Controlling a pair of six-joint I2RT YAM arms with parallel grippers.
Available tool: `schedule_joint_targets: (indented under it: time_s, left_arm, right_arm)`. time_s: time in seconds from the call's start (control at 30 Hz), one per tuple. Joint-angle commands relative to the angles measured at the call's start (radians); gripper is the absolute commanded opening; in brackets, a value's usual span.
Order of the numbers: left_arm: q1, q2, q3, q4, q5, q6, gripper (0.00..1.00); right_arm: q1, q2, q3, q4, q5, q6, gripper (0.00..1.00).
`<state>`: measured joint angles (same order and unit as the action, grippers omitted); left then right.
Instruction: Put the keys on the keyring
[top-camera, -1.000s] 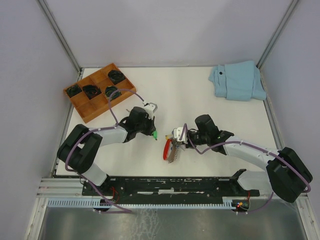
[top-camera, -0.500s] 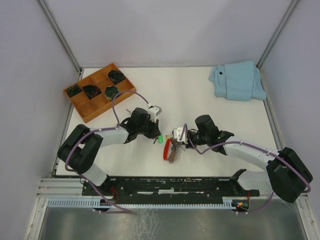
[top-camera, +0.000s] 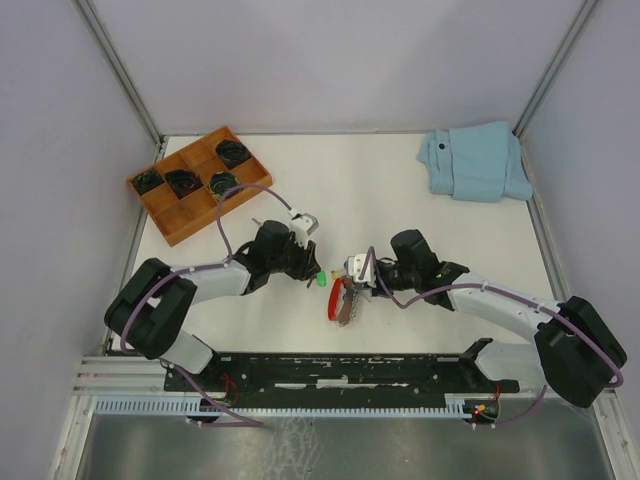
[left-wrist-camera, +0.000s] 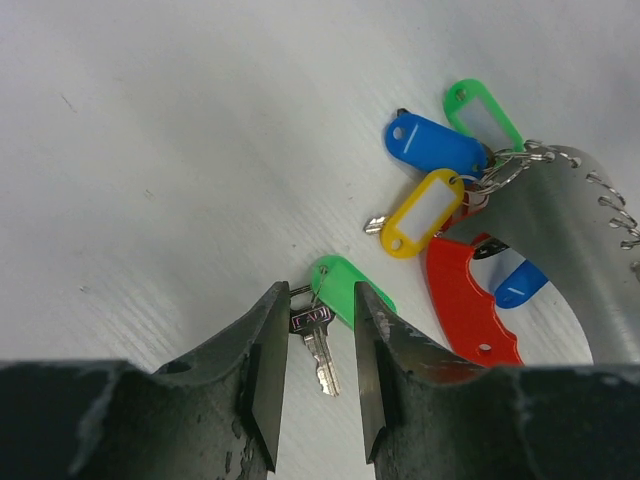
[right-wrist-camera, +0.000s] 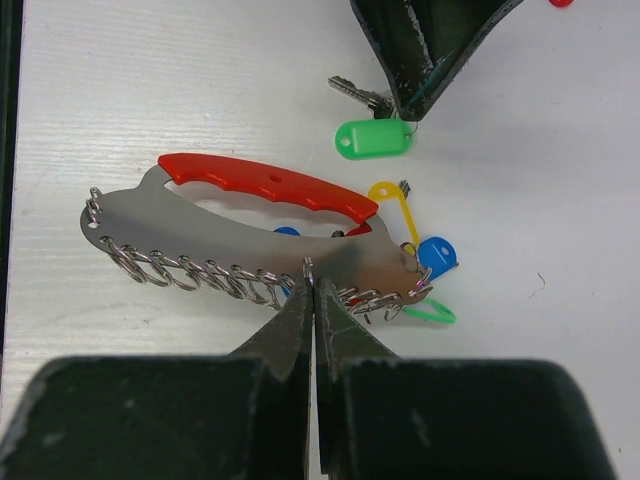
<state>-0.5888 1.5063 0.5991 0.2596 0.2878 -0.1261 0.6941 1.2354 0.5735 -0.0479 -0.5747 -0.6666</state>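
The green-tagged key lies flat on the table, about midway between its left and right edges and towards the near edge. It sits directly between the parted fingers of the left gripper, which grasps nothing. The key's blade runs along the finger gap, pointing back at the wrist, and its tag angles off towards the keyring. The keyring rests just to the right, apart from the key, its red band facing the key. The right gripper is clenched on its ringed edge, so the left arm is better placed to take the key
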Motion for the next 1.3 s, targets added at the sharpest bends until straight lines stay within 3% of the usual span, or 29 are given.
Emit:
schedule_joint_targets:
  time_s: [0.0, 0.2, 0.4, 0.7, 0.87, 1.03, 1.27]
  left_arm:
    - [0.0, 0.023, 0.016, -0.014, -0.024, -0.018, 0.39]
    - [-0.003, 0.036, 0.025, -0.019, -0.012, -0.049, 0.37]
    - [-0.015, 0.111, 0.05, 0.019, 0.003, -0.117, 0.22]
    - [-0.16, 0.251, 0.164, 0.182, 0.027, -0.26, 0.09]
    - [-0.191, 0.26, 0.153, 0.354, 0.064, -0.345, 0.13]
    - [-0.103, 0.146, 0.025, 0.435, 0.054, -0.342, 0.23]
    - [0.019, -0.098, -0.091, 0.369, 0.072, -0.192, 0.3]
  right_arm:
    - [0.007, -0.04, 0.019, 0.023, -0.004, 0.012, 0.01]
    - [0.01, -0.075, 0.019, 0.021, 0.001, 0.037, 0.01]
    - [0.009, -0.196, -0.008, 0.023, 0.067, 0.077, 0.01]
    - [0.009, -0.355, -0.001, -0.048, 0.14, 0.094, 0.01]
    - [0.01, -0.373, 0.005, -0.053, 0.128, 0.096, 0.01]
    - [0.009, -0.314, 0.028, -0.044, 0.082, 0.086, 0.01]
    - [0.011, -0.173, 0.091, 0.009, 0.028, 0.054, 0.01]
